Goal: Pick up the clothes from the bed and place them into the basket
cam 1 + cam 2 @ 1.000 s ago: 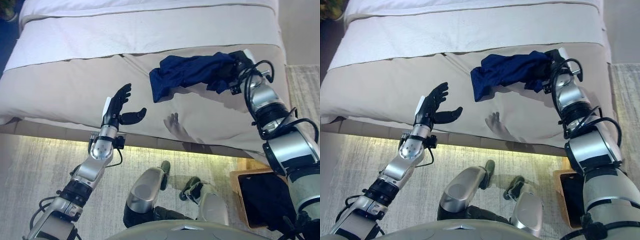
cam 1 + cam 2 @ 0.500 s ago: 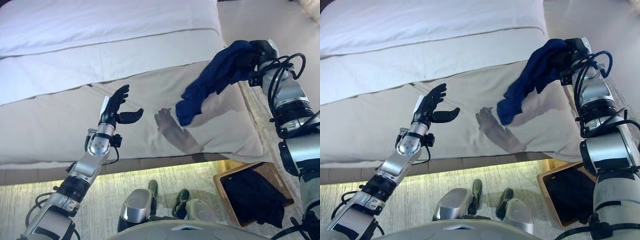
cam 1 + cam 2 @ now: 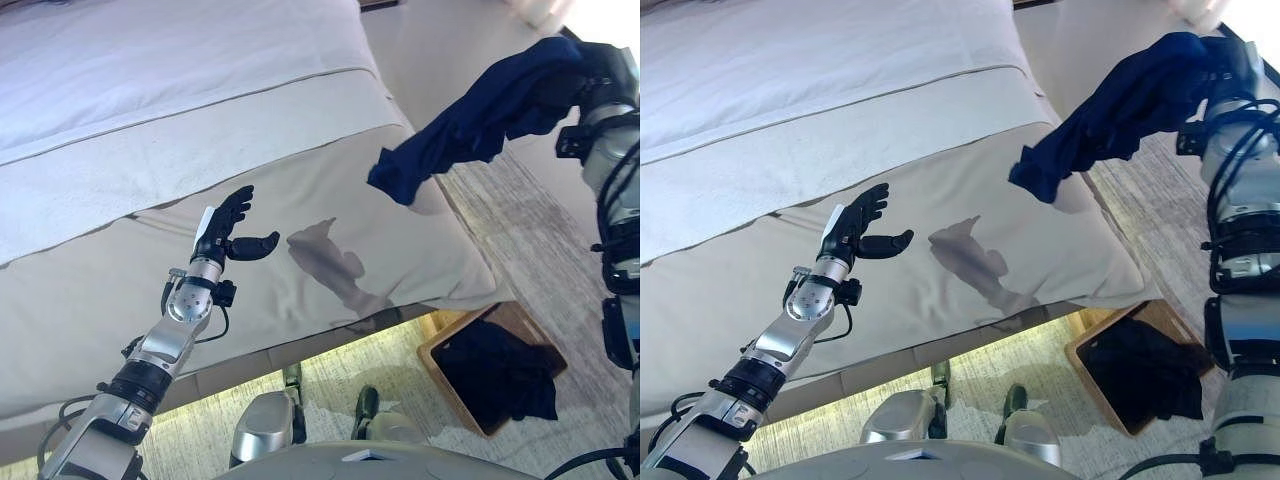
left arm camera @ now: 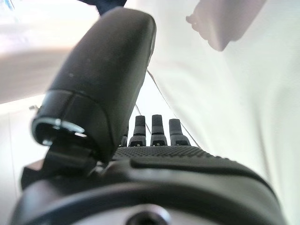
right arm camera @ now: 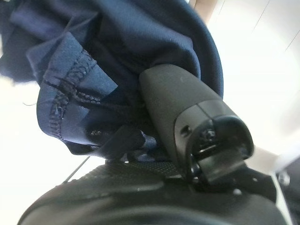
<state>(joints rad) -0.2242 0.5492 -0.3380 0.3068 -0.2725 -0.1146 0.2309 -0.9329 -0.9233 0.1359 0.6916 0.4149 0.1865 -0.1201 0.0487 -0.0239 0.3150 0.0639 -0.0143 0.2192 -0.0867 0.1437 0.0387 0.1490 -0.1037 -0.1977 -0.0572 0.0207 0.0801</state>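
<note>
- Right hand [image 3: 1230,62]: raised high at the far right of the scene, beyond the bed's right edge. Its thumb [image 5: 187,108] and fingers are curled round bunched fabric, as the right wrist view shows, with folds and a stitched hem packed against the palm.
- Navy garment [image 3: 480,115]: held in the right hand, clear of the mattress. It hangs down and toward the left from the hand, and its lowest end sits in the air above the bed's right corner. It touches neither the bed nor the basket.
- Bed [image 3: 150,170]: covered by a beige spread at the near end, with a white sheet band and white bedding farther away. A shadow of the left hand falls on the beige spread near the middle.
- Basket [image 3: 450,395]: a brown wicker basket on the floor just beside the bed's near right corner, below the raised garment. It already contains dark clothing [image 3: 500,370], some of which appears to drape over its rim.
- Left hand [image 3: 228,225]: held above the beige spread, left of the shadow. Its fingers are straight and close together, the thumb stands out to the side, and it holds nothing.
- Rug [image 3: 1160,190]: light patterned floor covering to the right of the bed.
</note>
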